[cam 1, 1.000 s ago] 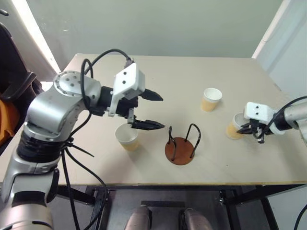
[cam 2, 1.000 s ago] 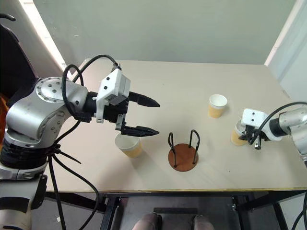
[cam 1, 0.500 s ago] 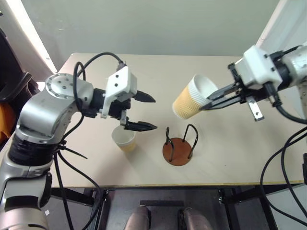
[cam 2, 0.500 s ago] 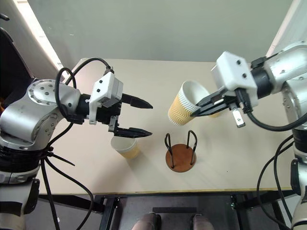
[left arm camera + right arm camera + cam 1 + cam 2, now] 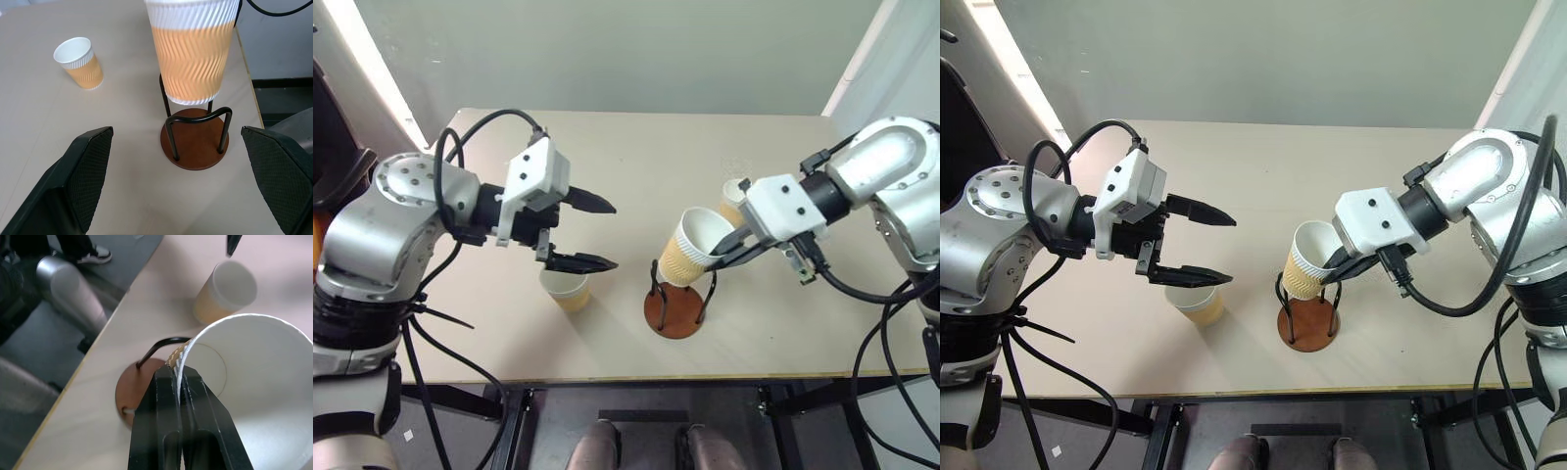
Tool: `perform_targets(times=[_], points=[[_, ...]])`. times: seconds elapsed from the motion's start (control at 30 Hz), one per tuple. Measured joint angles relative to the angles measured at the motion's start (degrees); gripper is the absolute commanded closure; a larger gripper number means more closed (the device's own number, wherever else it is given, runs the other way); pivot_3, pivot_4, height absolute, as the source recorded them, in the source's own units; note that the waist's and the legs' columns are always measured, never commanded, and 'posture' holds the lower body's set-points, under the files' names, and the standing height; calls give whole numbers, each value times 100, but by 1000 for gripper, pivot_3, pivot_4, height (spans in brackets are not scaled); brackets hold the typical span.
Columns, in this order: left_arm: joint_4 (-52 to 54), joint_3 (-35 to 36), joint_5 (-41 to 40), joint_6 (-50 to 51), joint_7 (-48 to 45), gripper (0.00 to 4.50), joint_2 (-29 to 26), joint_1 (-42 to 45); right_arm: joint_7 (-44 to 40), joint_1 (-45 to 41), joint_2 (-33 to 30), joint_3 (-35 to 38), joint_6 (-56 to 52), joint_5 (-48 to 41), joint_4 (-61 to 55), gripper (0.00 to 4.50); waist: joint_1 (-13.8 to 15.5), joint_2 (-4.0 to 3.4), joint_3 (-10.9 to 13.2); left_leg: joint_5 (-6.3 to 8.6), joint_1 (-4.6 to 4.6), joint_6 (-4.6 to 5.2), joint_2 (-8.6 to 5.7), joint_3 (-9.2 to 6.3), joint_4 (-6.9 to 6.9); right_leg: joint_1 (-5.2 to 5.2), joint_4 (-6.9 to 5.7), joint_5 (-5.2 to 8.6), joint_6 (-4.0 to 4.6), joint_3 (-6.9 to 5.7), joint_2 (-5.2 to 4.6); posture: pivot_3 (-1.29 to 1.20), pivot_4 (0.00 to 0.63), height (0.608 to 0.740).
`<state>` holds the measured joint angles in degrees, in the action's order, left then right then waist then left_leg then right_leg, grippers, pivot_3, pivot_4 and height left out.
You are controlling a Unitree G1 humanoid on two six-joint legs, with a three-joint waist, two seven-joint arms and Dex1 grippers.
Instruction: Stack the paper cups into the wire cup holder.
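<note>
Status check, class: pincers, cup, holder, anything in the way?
Right pincer shut on cup rim, cup tilted above holder. Left pincer open, empty, over second cup. Nothing blocking the holder.

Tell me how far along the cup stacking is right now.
Nothing is stacked yet: the wire cup holder holds no cup. In hand: the right gripper pinches the rim of one paper cup, tilted just above the holder. Left: seating that cup, then the cup below the open left gripper and the far cup behind the right gripper.
</note>
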<state>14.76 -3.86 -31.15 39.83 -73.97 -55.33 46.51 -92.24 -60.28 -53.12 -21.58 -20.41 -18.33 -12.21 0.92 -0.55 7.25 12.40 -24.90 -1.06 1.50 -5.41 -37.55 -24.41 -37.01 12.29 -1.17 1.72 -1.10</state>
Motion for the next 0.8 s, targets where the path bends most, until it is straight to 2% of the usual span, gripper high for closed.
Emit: perform_targets(times=[0.07, 0.4, 0.53, 0.7, 0.8], points=[[1, 0, -1, 0, 38, 0, 0, -10, 0, 0, -1, -75, 86, 89, 45, 3954, -1, 0, 0, 0, 0, 0, 2, 0, 0, -1, -1, -1, 1, -1, 0, 0, 150, 740], [19, -2, 33, -8, 112, 0, 19, -27, 50, -9, 88, -156, 261, 370, 253, 612, -5, 0, 0, 1, 0, -1, 5, 1, 1, -1, -1, -3, 2, -2, 0, 0, 150, 740], [-321, -159, 490, -227, 556, 0, 308, 187, 658, -348, 390, -81, 431, 872, 1461, 612, 3, 0, 0, 1, 1, -1, 10, -1, -1, -4, -2, -21, 11, -2, 0, 0, 150, 740], [-710, -275, 860, -395, 878, 0, 625, 350, 1569, -752, 979, 204, 1084, 1467, 3827, 612, 2, 2, -1, -1, 1, -1, 12, -3, -3, -7, 0, -40, 14, 1, 0, 0, 150, 740], [-677, -324, 864, -403, 806, 0, 681, 368, 2261, -993, 1216, 89, 1784, 2150, 5241, 612, -3, 0, 0, -1, -3, -4, 13, -3, 17, -28, -4, -66, -27, -1, 0, 0, 150, 740]])
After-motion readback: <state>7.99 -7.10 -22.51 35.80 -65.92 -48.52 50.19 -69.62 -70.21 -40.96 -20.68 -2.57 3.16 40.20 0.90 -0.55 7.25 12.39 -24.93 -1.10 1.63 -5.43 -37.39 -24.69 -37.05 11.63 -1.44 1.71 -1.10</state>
